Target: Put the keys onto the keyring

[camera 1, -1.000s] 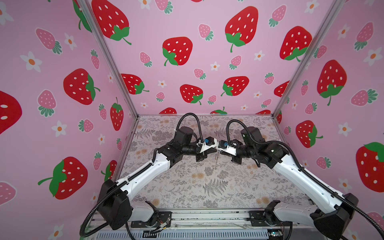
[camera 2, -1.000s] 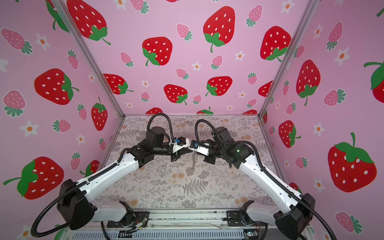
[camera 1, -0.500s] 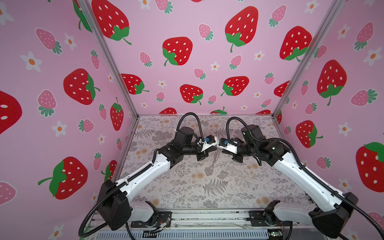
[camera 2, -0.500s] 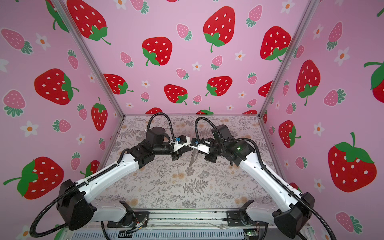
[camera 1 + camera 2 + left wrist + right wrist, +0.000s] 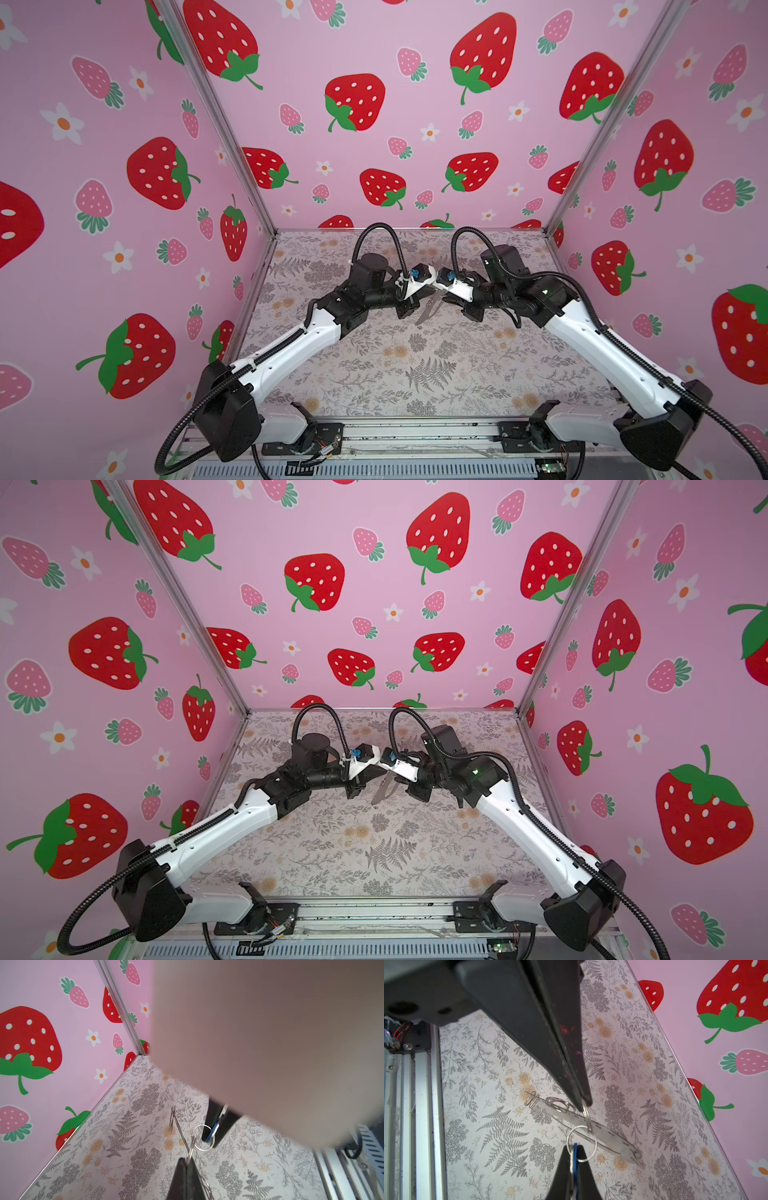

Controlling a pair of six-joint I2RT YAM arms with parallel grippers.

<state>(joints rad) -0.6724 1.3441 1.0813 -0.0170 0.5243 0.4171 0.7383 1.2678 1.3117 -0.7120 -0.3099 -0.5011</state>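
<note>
The keyring [image 5: 428, 309] [image 5: 384, 789], a grey strap, hangs slanted above the table between both arms. In the right wrist view the keyring's strap [image 5: 604, 1134] shows pale stitches and small metal rings [image 5: 557, 1103]. My left gripper [image 5: 186, 1162] is shut on one of those rings, and its tips also show in the right wrist view as the left gripper [image 5: 584, 1103]. My right gripper [image 5: 574, 1148] is shut on the keys [image 5: 575, 1156], a blue tag with silver metal beside it. The tag's round ring [image 5: 581, 1144] overlaps the strap; I cannot tell whether the rings are linked.
The floral table mat [image 5: 395, 365] lies under the arms, with pink strawberry walls on three sides. A metal rail [image 5: 415, 432] runs along the front edge. A blurred pale shape [image 5: 270, 1032] blocks much of the left wrist view.
My right gripper has moved only slightly with the keys. The hanging strap has swung from nearly upright to a slant.
</note>
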